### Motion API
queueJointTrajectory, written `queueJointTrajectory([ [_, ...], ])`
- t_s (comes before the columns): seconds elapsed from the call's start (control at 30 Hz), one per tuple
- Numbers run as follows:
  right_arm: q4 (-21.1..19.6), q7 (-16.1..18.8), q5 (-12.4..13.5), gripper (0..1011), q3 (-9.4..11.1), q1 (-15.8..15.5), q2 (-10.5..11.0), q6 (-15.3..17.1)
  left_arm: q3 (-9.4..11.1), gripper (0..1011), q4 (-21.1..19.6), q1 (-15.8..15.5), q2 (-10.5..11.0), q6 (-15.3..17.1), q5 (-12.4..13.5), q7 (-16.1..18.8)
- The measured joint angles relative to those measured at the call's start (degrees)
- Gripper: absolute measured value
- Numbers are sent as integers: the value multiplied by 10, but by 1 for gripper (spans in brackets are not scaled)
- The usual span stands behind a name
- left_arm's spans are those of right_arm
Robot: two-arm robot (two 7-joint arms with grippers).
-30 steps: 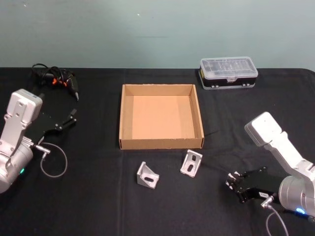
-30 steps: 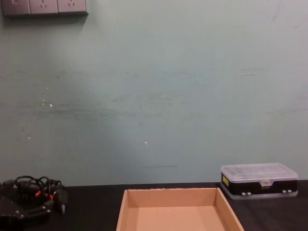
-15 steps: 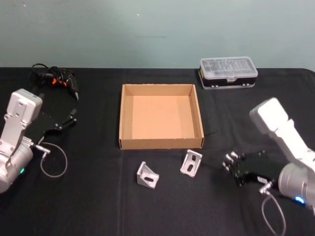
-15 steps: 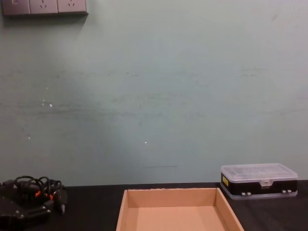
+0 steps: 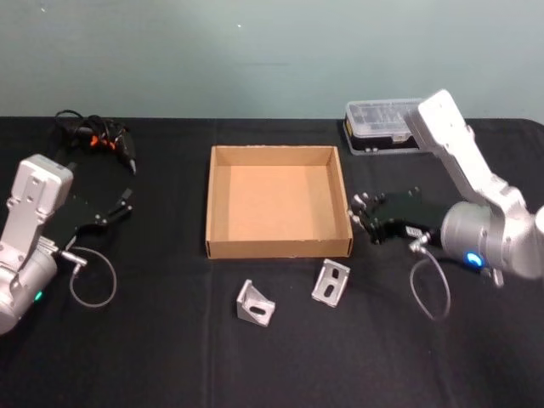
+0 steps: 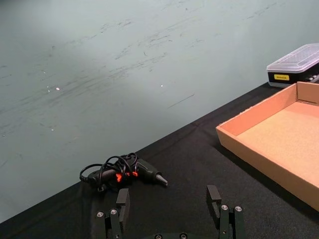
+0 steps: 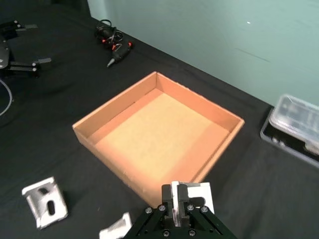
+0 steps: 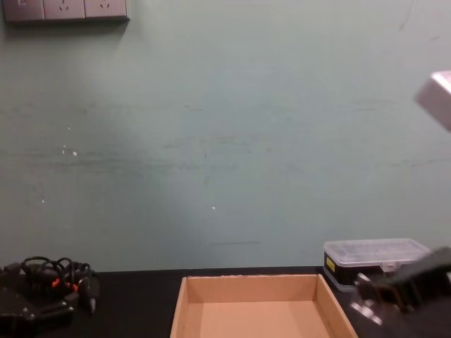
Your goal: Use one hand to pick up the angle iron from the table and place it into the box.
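Right gripper [image 5: 367,214] has swung in from the near right of the bench [image 5: 170,357]. It now hangs raised, just beside the box [image 5: 277,247], outside its right wall. A second ago it was low, near the bench edge. Its fingers [image 7: 169,203] are pinched nearly shut on an iron [image 7: 198,193]; the wrist view shows the slotted plate sticking out behind them. The chest view has the same gripper coming in low right, blurred, with something silvery under it.

Judgement: pick done, carry under way. The iron is not yet over the box floor, so it needs a short move left across the wall, then release. Box is empty now.

Left gripper [image 5: 121,204] is parked at the left of the bench. Its fingers [image 6: 122,199] are spread wide and hold nothing. No change there.

The two spare irons on the bench have not moved. Left spare [image 5: 254,303] and right spare [image 5: 331,282] both sit just in front of the box's near wall, apart from each other and from the box.

Counts:
- irons: 3 (1 held, 2 on the bench)
- box: 1
- case [image 5: 378,119]: 1, clear lid, far right, partly behind the right arm
- glue gun [image 5: 102,140] with coiled cord: 1, far left
- grippers: 2
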Motion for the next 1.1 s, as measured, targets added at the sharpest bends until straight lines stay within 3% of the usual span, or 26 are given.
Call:
queueJointTrajectory([
  [0.1, 36, 22, -9, 75, -18, 39, -12, 0, 0, 1011, 0, 0, 0, 0, 0, 0],
  [0.23, 113, 64, -24, 75, -50, 116, -36, -1, 0, 1011, 0, 0, 0, 0, 0, 0],
  [0.27, 113, 64, -24, 75, -50, 116, -36, -1, 0, 1011, 0, 0, 0, 0, 0, 0],
  [0.43, 183, 90, -35, 75, -76, 173, -64, -14, 0, 1011, 0, 0, 0, 0, 0, 0],
  [0.57, 225, 96, -37, 75, -85, 197, -88, -20, 0, 1011, 0, 0, 0, 0, 0, 0],
  [0.83, 284, 88, -36, 75, -95, 212, -131, -29, 0, 1011, 0, 0, 0, 0, 0, 0],
  [1.1, 352, 69, -54, 75, -104, 230, -170, -37, 0, 1011, 0, 0, 0, 0, 0, 0],
])
